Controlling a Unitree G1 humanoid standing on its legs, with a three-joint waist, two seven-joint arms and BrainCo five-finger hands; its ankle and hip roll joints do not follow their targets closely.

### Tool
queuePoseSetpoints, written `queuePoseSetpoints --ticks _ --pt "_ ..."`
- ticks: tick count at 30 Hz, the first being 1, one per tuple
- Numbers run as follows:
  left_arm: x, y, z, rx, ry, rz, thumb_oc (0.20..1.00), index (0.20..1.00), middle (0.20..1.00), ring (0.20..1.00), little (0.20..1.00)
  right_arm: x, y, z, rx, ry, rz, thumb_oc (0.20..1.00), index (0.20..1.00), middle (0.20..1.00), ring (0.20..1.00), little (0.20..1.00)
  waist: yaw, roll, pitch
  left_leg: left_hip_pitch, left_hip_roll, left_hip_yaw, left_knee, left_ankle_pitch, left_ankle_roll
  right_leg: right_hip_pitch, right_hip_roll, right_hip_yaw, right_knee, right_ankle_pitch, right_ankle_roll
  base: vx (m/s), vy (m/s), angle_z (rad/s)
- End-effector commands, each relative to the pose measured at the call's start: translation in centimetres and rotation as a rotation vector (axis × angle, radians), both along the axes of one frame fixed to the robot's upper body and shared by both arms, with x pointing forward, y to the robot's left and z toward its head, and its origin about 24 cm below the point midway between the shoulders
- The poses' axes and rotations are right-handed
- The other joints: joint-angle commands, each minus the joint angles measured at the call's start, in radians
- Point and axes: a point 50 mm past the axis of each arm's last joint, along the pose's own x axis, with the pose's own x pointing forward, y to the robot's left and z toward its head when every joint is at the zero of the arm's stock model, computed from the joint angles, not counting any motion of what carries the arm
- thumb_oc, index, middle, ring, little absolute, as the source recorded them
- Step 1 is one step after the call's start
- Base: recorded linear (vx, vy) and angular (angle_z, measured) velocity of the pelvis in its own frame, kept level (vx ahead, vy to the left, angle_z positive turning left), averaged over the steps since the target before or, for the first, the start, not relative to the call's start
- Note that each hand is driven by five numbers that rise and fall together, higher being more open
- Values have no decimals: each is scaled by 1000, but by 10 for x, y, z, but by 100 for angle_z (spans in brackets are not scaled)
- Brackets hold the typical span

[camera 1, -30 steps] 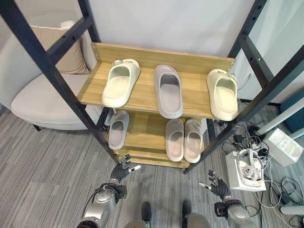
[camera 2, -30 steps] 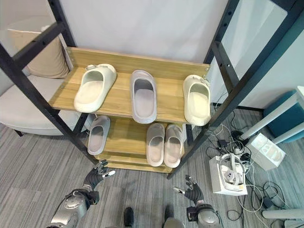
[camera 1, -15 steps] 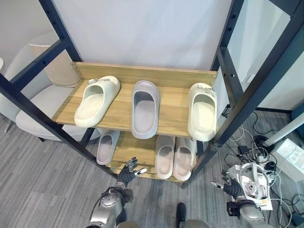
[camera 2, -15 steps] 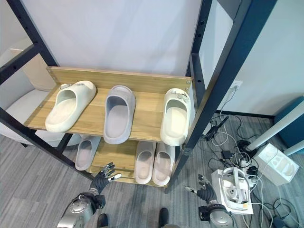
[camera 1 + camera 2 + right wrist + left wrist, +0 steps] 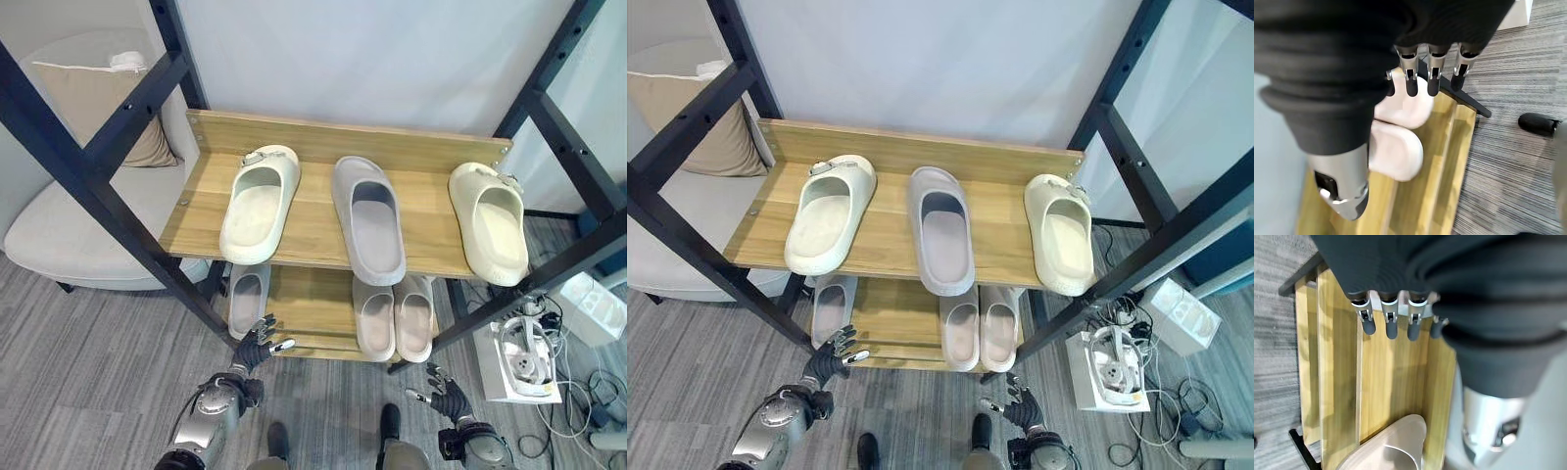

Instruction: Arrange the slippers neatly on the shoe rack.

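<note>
On the wooden shoe rack's top shelf lie a cream slipper at the left, a grey slipper in the middle and a cream slipper at the right edge. The lower shelf holds a single pale slipper at the left and a pale pair side by side at the right. My left hand hovers open, low in front of the rack's left post. My right hand is open above the floor, right of the rack. Past its fingers shows the pale pair.
A black metal frame with slanted posts stands around the rack. A light armchair with a beige cushion sits to the left. At the right, a white box and loose cables lie on the grey floor.
The whole picture has shifted, so the camera moved. The slippers keep their places on the shelves. Both hands stay low and open.
</note>
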Motion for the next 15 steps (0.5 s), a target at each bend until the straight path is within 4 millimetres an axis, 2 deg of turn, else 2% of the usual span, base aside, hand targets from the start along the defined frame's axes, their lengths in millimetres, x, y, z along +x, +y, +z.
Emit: queuePoseSetpoints --ticks 1,2,3,5,10,12,13,14,15 --pt "18 -7 16 -18 -107 -18 1000 1000 1000 1000 1000 32 -3 39 -165 -207 201 1000 1000 1000 1000 1000 19 -1 -8 18 38 -17 -1 -58 -69 110 -2 8 -44 -99 48 3 -34 -12" --pt "17 -8 14 -12 -100 -26 1000 1000 1000 1000 1000 34 2 45 -196 -233 271 1000 1000 1000 1000 1000 21 -2 -9 20 39 -15 0 -57 -71 113 -1 11 -52 -99 49 4 -38 -7" --pt "14 -11 12 13 -97 -57 1000 1000 1000 1000 1000 30 15 73 -294 -355 468 1000 1000 1000 1000 1000 18 -6 -9 31 44 -12 -1 -57 -74 129 3 16 -70 -113 49 4 -44 -10" --pt "12 -16 10 36 -95 -88 1000 1000 1000 1000 1000 17 20 93 -359 -437 569 1000 1000 1000 1000 1000 4 -4 -5 41 47 -14 -1 -59 -75 135 4 17 -75 -115 52 -9 -15 -6" --pt "12 -20 7 63 -94 -89 1000 1000 1000 1000 1000 10 28 119 -389 -551 633 1000 1000 1000 1000 1000 -15 1 -5 50 46 -16 -1 -61 -75 133 5 19 -74 -111 58 -35 17 -3" --pt "13 -23 6 78 -90 -104 1000 1000 1000 1000 1000 9 36 145 -351 -667 659 1000 1000 1000 1000 1000 -25 2 -12 55 45 -17 -1 -63 -74 128 4 23 -69 -107 62 -37 43 -8" --pt "13 -23 6 78 -91 -104 1000 1000 1000 1000 1000 9 36 146 -351 -667 658 1000 1000 1000 1000 1000 -25 2 -12 54 44 -17 -1 -63 -74 127 4 23 -69 -107 62 -36 44 -8" --pt "16 -26 6 95 -93 -127 1000 1000 1000 1000 1000 8 42 165 -324 -757 683 1000 1000 1000 1000 1000 -33 1 -20 58 44 -16 -1 -64 -73 127 4 28 -68 -106 63 -26 28 -6" --pt "17 -26 6 98 -94 -130 1000 1000 1000 1000 1000 8 43 172 -320 -785 688 1000 1000 1000 1000 1000 -35 1 -23 59 45 -15 -1 -64 -73 128 3 28 -68 -104 64 -30 35 2"
